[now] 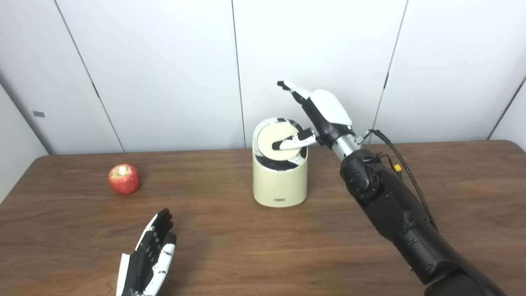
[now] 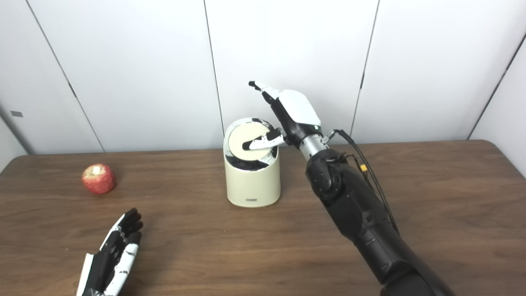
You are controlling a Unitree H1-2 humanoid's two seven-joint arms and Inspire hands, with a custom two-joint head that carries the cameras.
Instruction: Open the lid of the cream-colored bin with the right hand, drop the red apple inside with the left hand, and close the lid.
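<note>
A: Landmark: cream-colored bin (image 1: 280, 181), upright on the table (image 1: 246, 246), toward the far edge near the wall panels (image 1: 164, 74).

B: Lid status?

A: Lid (image 1: 278, 142) flush within the chrome rim, no gap showing along its front edge. Looks closed, not yet swung open. Judged: opening step under way, not finished.

B: Right hand?

A: Right hand (image 1: 322, 113) just right of the bin top, raised above it. Spread apart, holding nothing. Thumb (image 1: 292, 142) laid across the lid, apparently pressing; other fingers (image 1: 294, 88) extended up and away from the bin.

B: Apple?

A: Red apple (image 1: 124, 179) on the table, well left of the bin, stem end up. Untouched.

B: Left hand?

A: Left hand (image 1: 152, 257) left of the bin and nearer the camera, low over the table, short of the apple. Fingers extended, close together, gripping nothing. Appears to be waiting.

B: Remaining?

A: Finish opening lid; pick up apple with left hand; carry over bin mouth; drop in; close lid. Nothing in the bin as far as visible, interior mostly hidden.
</note>
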